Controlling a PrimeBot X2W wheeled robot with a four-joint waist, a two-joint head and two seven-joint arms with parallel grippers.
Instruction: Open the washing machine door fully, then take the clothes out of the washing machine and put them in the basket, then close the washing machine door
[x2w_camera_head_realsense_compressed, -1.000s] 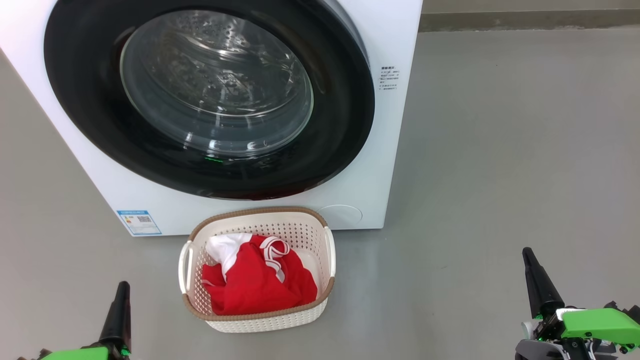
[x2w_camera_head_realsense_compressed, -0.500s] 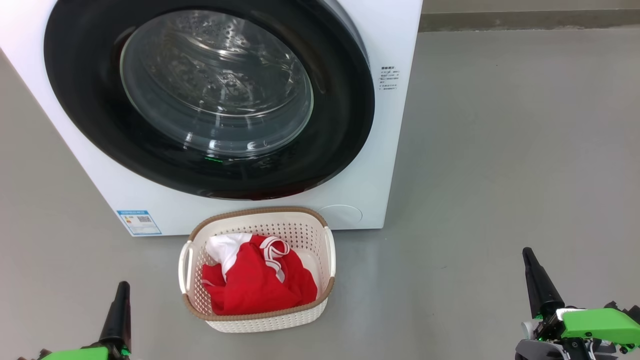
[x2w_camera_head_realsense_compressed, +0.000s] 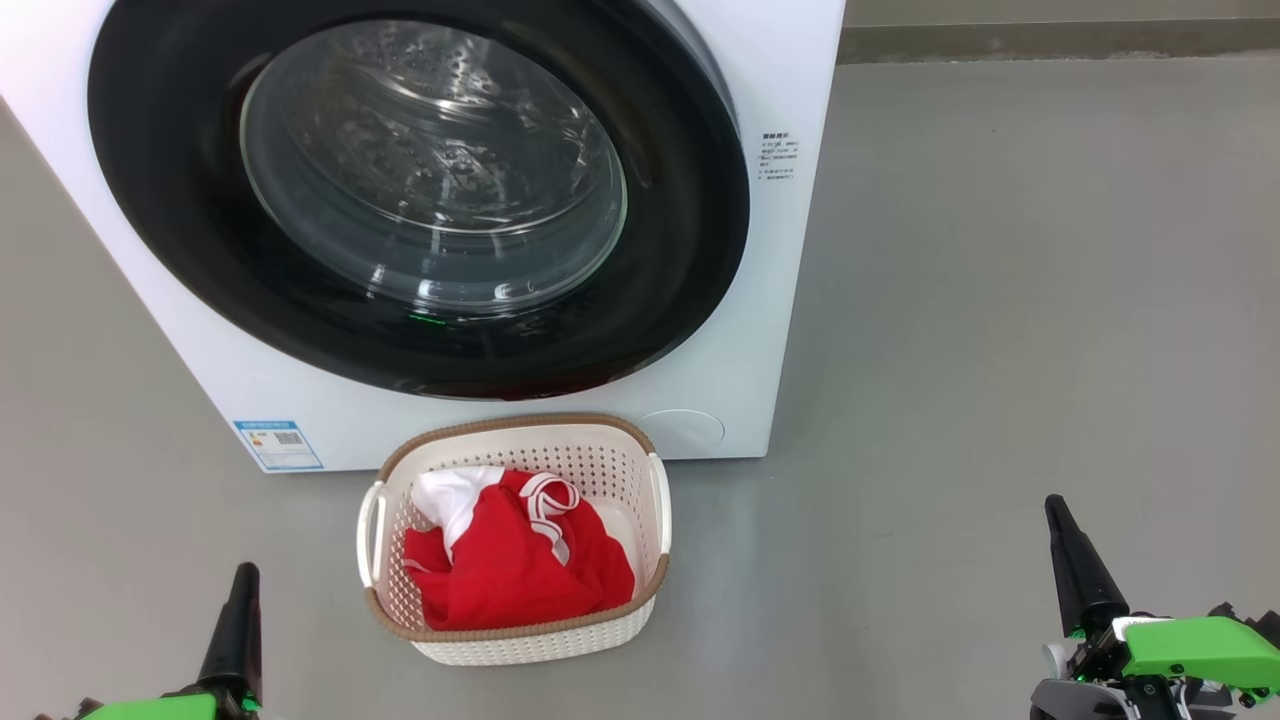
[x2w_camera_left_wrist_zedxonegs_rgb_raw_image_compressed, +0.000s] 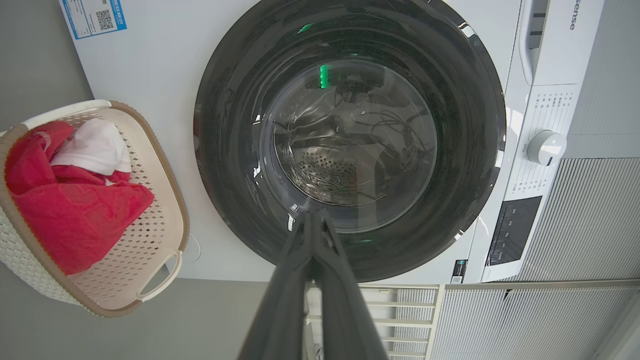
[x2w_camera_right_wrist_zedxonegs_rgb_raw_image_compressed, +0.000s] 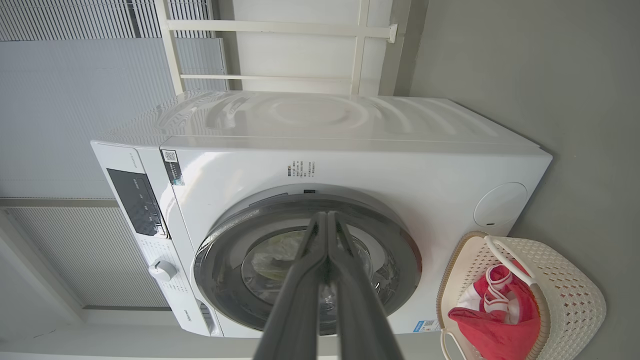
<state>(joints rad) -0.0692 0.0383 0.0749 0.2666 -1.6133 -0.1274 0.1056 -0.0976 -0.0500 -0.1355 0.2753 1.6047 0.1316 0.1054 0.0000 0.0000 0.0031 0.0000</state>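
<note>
Head view: washing machine door (x2w_camera_head_realsense_compressed: 430, 180) flush shut on washing machine (x2w_camera_head_realsense_compressed: 770, 300); clothes (x2w_camera_head_realsense_compressed: 515, 565) heaped in basket (x2w_camera_head_realsense_compressed: 530, 645) at its foot; left gripper (x2w_camera_head_realsense_compressed: 240, 600) and right gripper (x2w_camera_head_realsense_compressed: 1075, 560) low, well apart from both.
Left wrist view: claw closed tip to tip, empty.
Right wrist view: same, empty.
Change: none over the last second.
Meaning: task looks complete.

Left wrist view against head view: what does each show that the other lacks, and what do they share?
Left wrist view adds the washer's round white dial and black control panel. Head view adds the right gripper, shut, and the small printed text. Both show the round black-rimmed glass door, closed on the big white washing machine, the cream perforated basket holding the bright red clothes, and the shut left gripper.
</note>
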